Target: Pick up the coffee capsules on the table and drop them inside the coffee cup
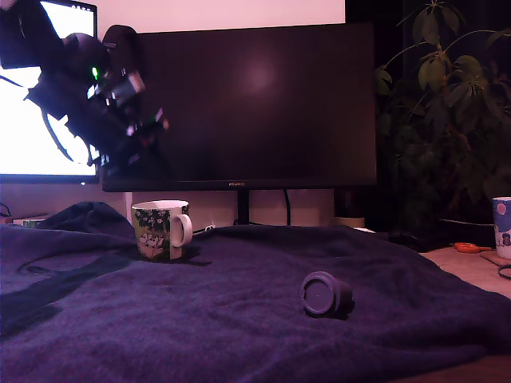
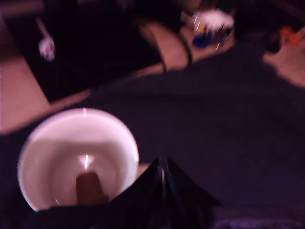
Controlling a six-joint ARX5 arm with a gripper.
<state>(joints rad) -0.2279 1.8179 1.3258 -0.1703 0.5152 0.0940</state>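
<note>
The coffee cup (image 1: 162,230), a white mug with a green picture, stands on the table's dark blanket (image 1: 200,319) at the exterior view's left. My gripper (image 1: 128,155) hangs tilted in the air above it. The blurred wrist view looks down into the cup (image 2: 78,160), where a small brownish shape (image 2: 89,187) lies at the bottom. In that view the gripper (image 2: 162,167) shows as a dark wedge whose two fingers meet at the tip, with nothing between them. One coffee capsule (image 1: 325,294) lies on its side on the blanket, well to the exterior view's right of the cup.
A large dark monitor (image 1: 255,104) stands right behind the cup, and a lit screen (image 1: 40,96) sits behind the arm. A pale blue dotted cup (image 1: 501,227) stands on the bare desk corner at the right. A leafy plant (image 1: 447,96) fills the back right.
</note>
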